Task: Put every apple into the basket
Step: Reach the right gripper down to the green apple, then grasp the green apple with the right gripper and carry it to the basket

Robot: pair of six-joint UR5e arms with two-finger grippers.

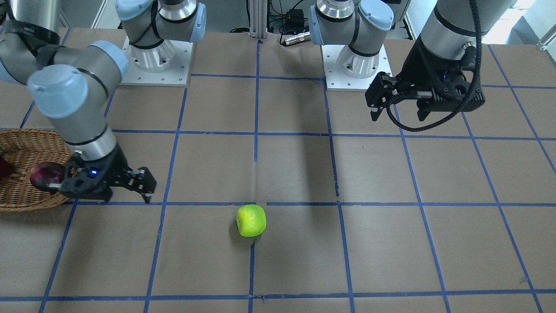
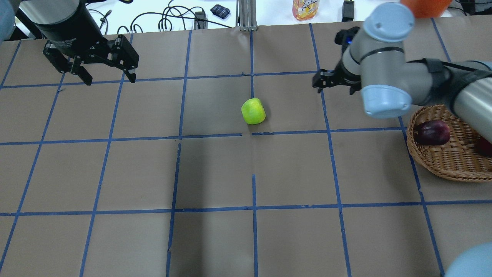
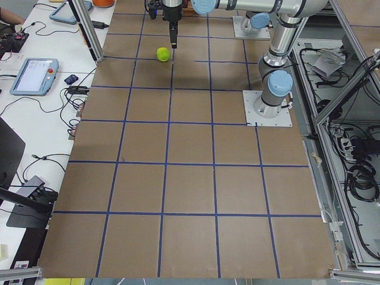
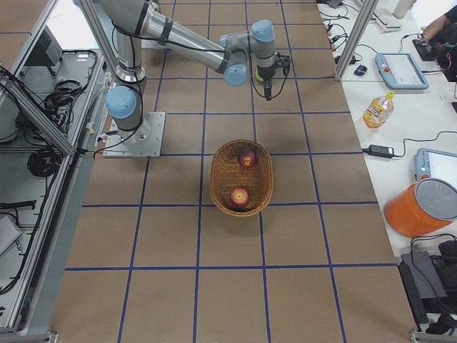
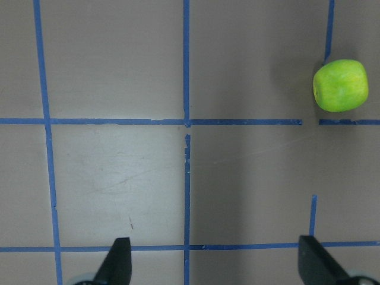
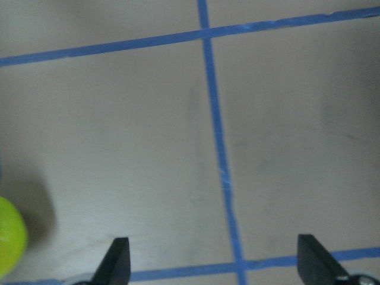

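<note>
Right pincer (image 2: 333, 84): jaws spread wide, holding nothing and touching nothing, poised above the tabletop (image 2: 215, 173) just to the robot's right of the green apple (image 2: 253, 111). In the right wrist view only the rim of that apple shows, at the lower left edge outside the two fingertips (image 6: 119, 258). Left pincer (image 2: 108, 74): jaws likewise wide apart and empty, hanging above the tabletop well apart from the green apple, on its other side. In the left wrist view the fruit lies far ahead and off to the right of the fingers. The green apple rests alone on the tabletop near the middle, beside a crossing of the blue tape lines (image 2: 180, 107). The wicker basket (image 2: 442, 173) stands farther from the green apple than the right pincer does, on the same side. The right arm (image 2: 423, 82) passes over the basket and hides part of it from overhead. The basket contains the maroon apple (image 2: 431, 132), at the end nearer the green apple, and the red apple (image 4: 240, 196), at the farther end, the two apart.
</note>
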